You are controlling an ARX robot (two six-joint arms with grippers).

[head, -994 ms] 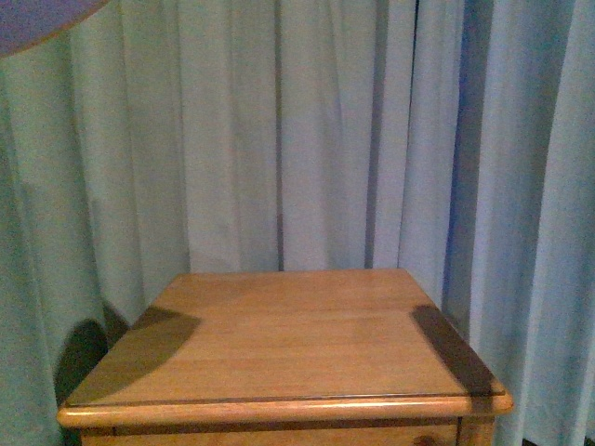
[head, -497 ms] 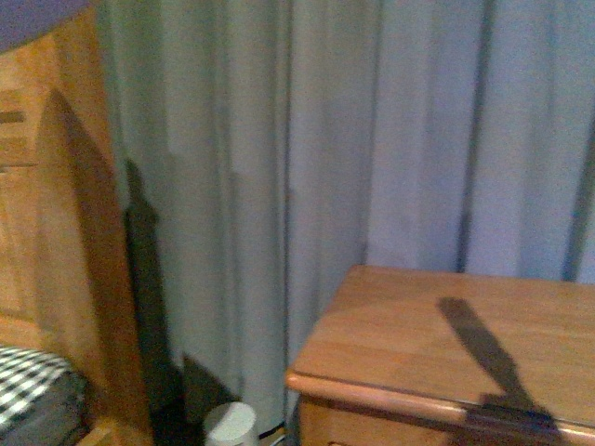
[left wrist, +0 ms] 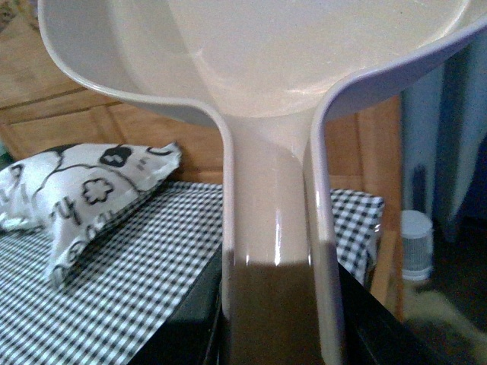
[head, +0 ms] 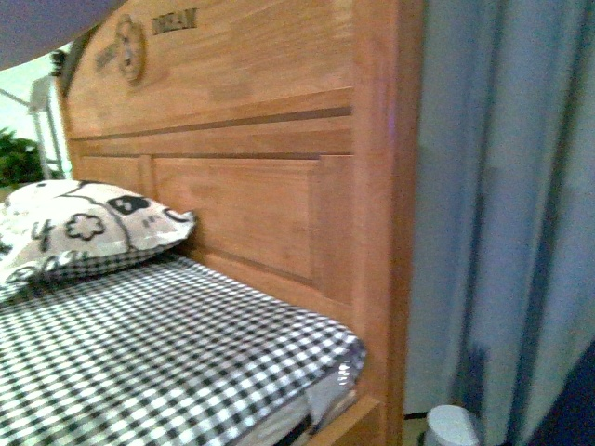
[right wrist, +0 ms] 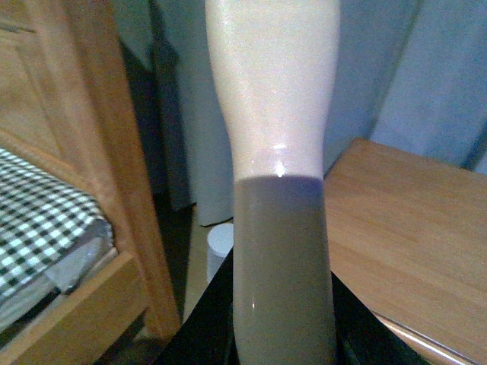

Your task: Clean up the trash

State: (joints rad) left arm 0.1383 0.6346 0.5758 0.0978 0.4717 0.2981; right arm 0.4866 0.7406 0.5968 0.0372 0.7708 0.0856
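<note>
My left gripper [left wrist: 274,334] is shut on the handle of the beige-pink dustpan [left wrist: 259,53], whose scoop fills the upper part of the left wrist view, held above the bed. My right gripper [right wrist: 281,334] is shut on the cream brush handle [right wrist: 275,144], which stands up the middle of the right wrist view; the bristles are out of view. The crumpled white paper ball is not in view in any frame. Neither gripper shows in the front view.
A bed with a black-and-white checked sheet [head: 139,353] and wooden headboard [head: 242,177] fills the front view. A white pillow with black cartoon print [head: 74,232] lies at its head. A wooden nightstand [right wrist: 411,228] stands beside the bed, a small white bin [head: 451,427] between them, curtains [head: 511,204] behind.
The front view has swung left: from the nightstand and curtains a second ago, past the bed's corner post, to the bed, headboard and pillow now.
</note>
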